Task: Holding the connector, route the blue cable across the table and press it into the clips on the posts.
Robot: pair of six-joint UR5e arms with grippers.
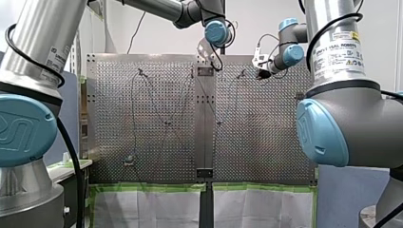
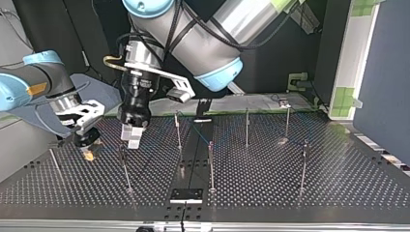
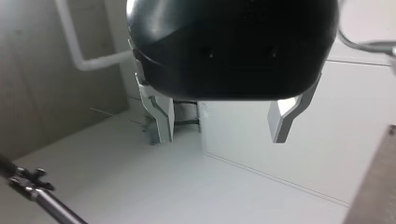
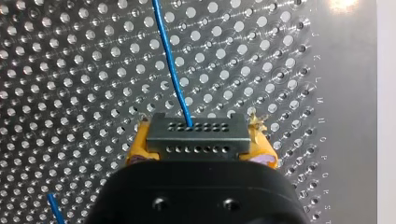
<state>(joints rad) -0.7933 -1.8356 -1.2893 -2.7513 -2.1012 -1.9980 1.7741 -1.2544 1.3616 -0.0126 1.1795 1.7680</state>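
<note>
You have the right gripper [image 4: 201, 142] closed, its yellow pads [image 4: 138, 145] clamping the grey connector [image 4: 196, 133] above the table [image 4: 70, 56], near its far edge in the front view. The blue cable [image 4: 170, 65] runs from the connector out over the perforations. The left gripper [image 3: 222, 134] hangs wide open, holding nothing.

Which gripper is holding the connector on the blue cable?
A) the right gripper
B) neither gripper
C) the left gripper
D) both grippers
A: in the right wrist view the right gripper is shut on the grey connector, with the blue cable leading out of it; the left gripper is open and empty.
</note>
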